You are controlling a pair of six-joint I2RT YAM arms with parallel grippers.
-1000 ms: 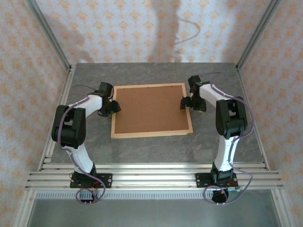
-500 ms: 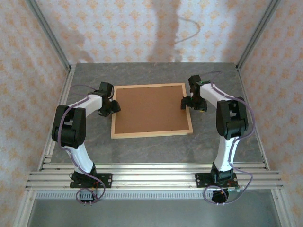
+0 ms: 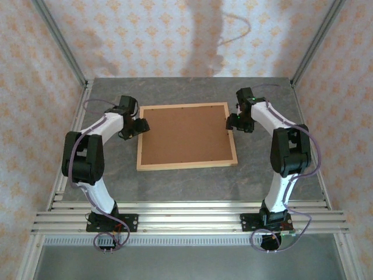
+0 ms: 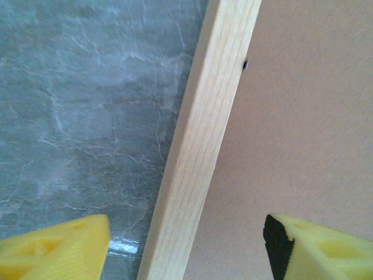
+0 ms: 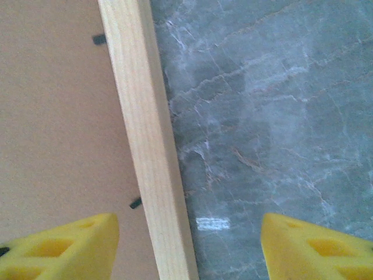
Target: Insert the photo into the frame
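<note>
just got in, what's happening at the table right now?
Two arms are working on a wooden frame lying flat on the table, brown backing board facing up. The left tool straddles the frame's left rail and the right tool straddles its right rail. Both tools are open, with gaps between jaws and wood, so nothing is gripped.

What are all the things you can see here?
frame: one, light wood, lying flat mid-table
backing board: one, brown, inside the frame
table: one, grey marbled, under everything
walls: three, cream with orange pattern, around the table
rails: several, silver, along the near edge
left arm: one, white and black, left of the frame
right arm: one, white and black, right of the frame
left gripper: one, open, yellow fingers astride the frame's left edge
right gripper: one, open, astride the frame's right edge
</note>
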